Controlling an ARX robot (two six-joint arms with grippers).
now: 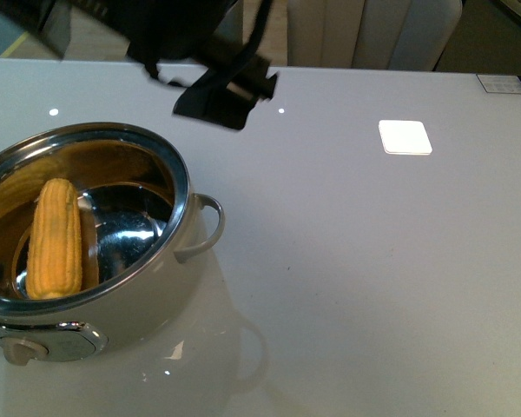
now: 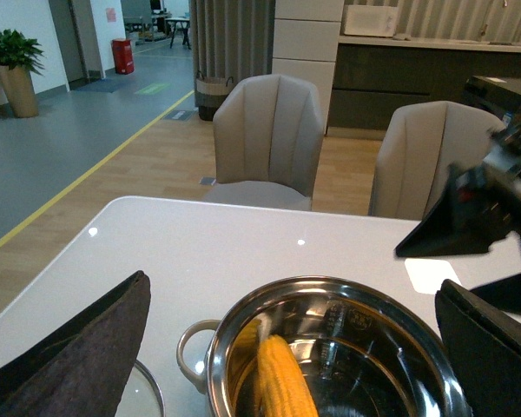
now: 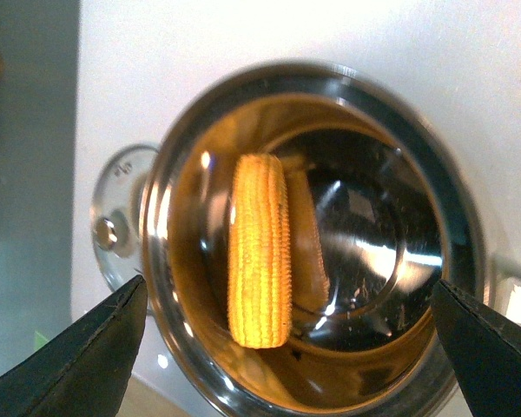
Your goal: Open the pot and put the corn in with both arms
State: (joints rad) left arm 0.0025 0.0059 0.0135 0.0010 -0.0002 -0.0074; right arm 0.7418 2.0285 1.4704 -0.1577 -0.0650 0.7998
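The pot (image 1: 95, 287) sits lidless at the counter's (image 1: 373, 287) near left edge with the corn (image 1: 54, 239) lying inside against its steel wall, bare counter stretching right, and both grippers, the left (image 2: 291, 347) back from the pot and the right (image 3: 286, 347) above it, hang with fingers spread, released.

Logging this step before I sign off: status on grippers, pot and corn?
Left gripper open, empty. Right gripper open, empty, above the pot. Corn lying inside pot; glass lid off, beside it. Nothing in the way.
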